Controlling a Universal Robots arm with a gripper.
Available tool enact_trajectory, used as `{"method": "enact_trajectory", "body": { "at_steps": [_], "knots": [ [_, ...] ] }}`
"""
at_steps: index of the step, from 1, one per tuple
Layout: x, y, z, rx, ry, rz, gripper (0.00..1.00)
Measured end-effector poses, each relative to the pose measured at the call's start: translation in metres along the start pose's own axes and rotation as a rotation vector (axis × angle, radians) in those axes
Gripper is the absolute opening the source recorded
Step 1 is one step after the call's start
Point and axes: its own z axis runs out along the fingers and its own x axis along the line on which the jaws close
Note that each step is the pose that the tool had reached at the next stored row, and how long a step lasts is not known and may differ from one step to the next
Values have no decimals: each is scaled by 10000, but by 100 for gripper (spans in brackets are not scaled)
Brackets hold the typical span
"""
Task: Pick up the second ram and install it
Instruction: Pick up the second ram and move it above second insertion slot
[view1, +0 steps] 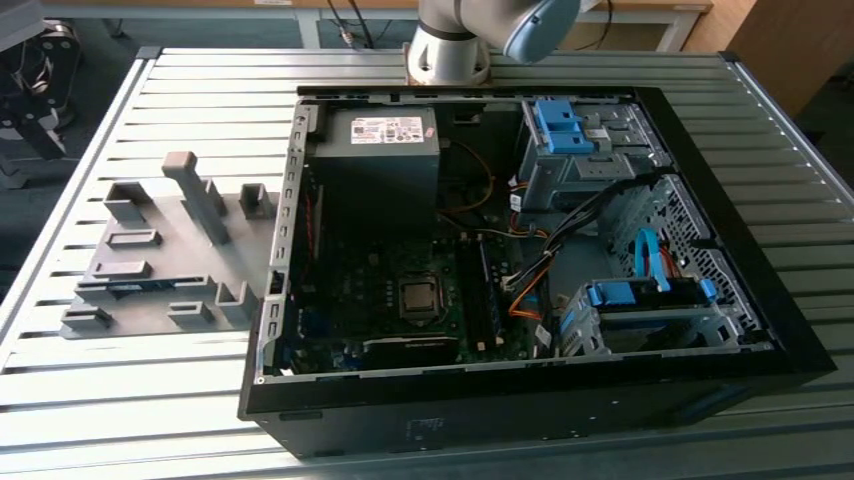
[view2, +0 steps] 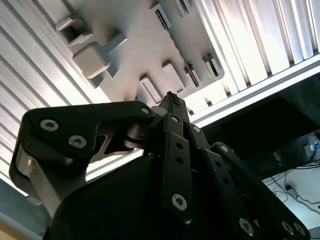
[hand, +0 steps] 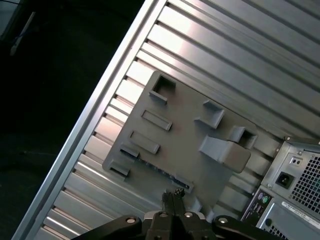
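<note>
The second ram (view1: 135, 288) is a thin dark-green strip standing on edge in the slots of the grey holder plate (view1: 174, 245), on the exterior view's left of the PC case (view1: 534, 390). In the first wrist view the ram (hand: 159, 170) runs across the plate between two small blocks. It is a thin dark line (view2: 176, 52) in the second wrist view. My gripper (hand: 172, 196) hangs well above the plate with its fingertips (view2: 171, 102) pressed together, shut, holding nothing and touching nothing.
The open case holds a motherboard (view1: 400, 300), a power supply (view1: 380, 135), blue drive cages (view1: 647, 300) and loose cables. Tall grey blocks (view1: 200, 195) rise from the holder plate. The slatted metal table (view1: 120, 390) ends in an edge rail (hand: 95, 120) close to the plate.
</note>
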Motion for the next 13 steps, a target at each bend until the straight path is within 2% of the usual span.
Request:
{"method": "enact_trajectory", "body": {
  "at_steps": [13],
  "knots": [
    [6,3,6,54,37,-895,11]
  ]
}}
